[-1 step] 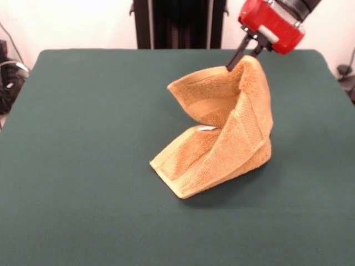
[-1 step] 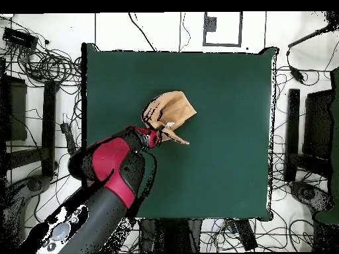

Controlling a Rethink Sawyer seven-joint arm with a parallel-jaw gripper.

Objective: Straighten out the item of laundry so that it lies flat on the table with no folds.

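Mustard terry towel (image 1: 222, 138) is mid-lift: we have the gripper (image 1: 244, 57) pinched shut on its top edge, far part raised, near end folded double on the green table (image 1: 83, 166). Next, we judge: drag it taut, lay flat w/o creases.
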